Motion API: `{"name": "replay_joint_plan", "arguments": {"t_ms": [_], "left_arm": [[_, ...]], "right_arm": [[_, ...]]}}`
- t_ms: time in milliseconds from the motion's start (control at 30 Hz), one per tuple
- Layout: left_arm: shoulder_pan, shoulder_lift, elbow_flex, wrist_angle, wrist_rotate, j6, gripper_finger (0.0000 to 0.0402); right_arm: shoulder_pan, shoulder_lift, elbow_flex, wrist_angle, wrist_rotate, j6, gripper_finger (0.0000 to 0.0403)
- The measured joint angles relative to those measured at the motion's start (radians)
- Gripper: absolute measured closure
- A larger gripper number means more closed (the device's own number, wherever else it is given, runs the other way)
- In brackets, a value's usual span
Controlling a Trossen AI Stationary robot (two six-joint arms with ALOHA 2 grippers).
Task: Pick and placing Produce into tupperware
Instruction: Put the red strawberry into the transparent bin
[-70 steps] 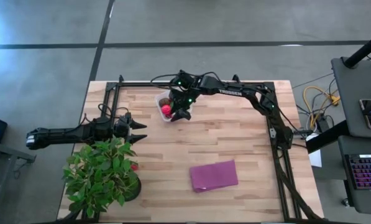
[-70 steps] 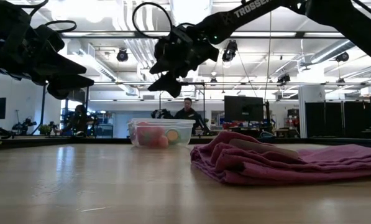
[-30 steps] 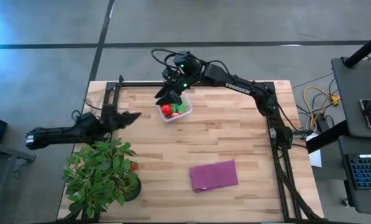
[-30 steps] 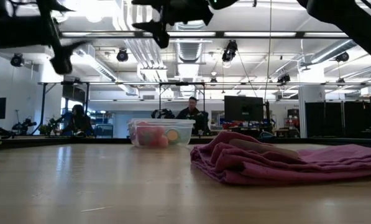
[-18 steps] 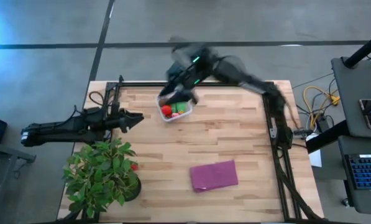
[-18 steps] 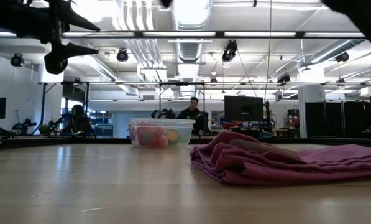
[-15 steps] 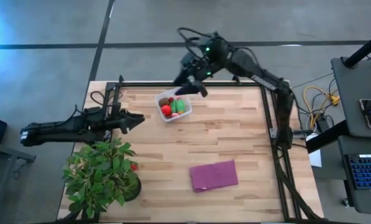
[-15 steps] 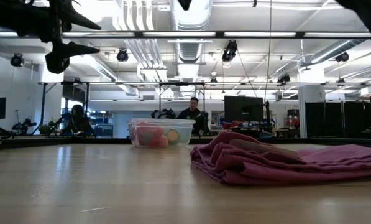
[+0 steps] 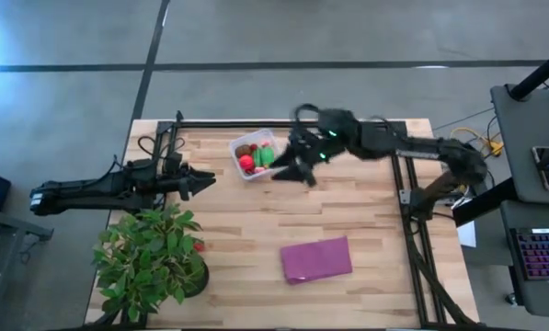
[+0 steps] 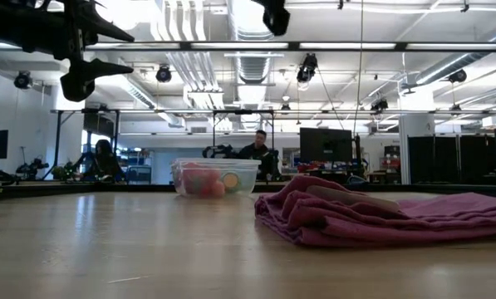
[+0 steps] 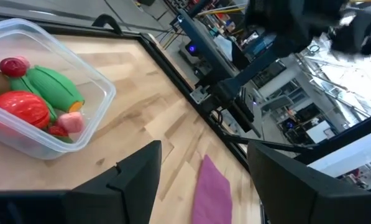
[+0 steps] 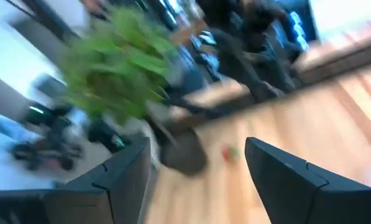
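Since a moment ago the right arm is swinging away from above the tupperware (image 9: pixel 256 154) toward the right of the high view, while the left arm is barely shifting at the left edge.

Going left to right in the high view: the left gripper (image 9: pixel 200 180) is hanging at mid-left, level and pointing right toward the container; its fingers (image 11: pixel 135 180) are standing apart with nothing between them — likely waiting its turn. Below it the potted plant (image 9: pixel 150 253) is sitting at lower left, with a small red piece (image 9: pixel 199 245) beside its leaves, probably produce not yet collected. The tupperware is sitting at upper centre, keeping the Produce (image 11: pixel 45 99) together — red, green and brown pieces. Just right of it the right gripper (image 9: pixel 297 168) is hovering, jaws spread and empty, apparently drawing back to its rest place at the right. The purple cloth (image 9: pixel 316 259) is lying at lower centre, unused.
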Motion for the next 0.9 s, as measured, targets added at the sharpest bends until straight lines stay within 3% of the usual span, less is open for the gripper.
{"name": "replay_joint_plan", "arguments": {"t_ms": [167,300,500,900], "left_arm": [[0.0,-0.003,0.0,0.001,0.0,-0.001,0.0178],[0.0,-0.003,0.002,0.029,0.0,-0.001,0.0178],[0.001,-0.004,-0.005,0.243,-0.004,0.015,0.0178],[0.001,0.024,-0.004,0.262,-0.079,0.12,0.0178]], "right_arm": [[0.008,-0.213,-0.322,0.369,0.06,0.141,0.0149],[0.012,-0.359,-0.507,0.362,0.228,0.152,0.0149],[0.05,-0.597,-0.687,0.415,0.483,0.118,0.0149],[0.062,-0.725,-0.965,0.6,0.497,0.117,0.0149]]}}
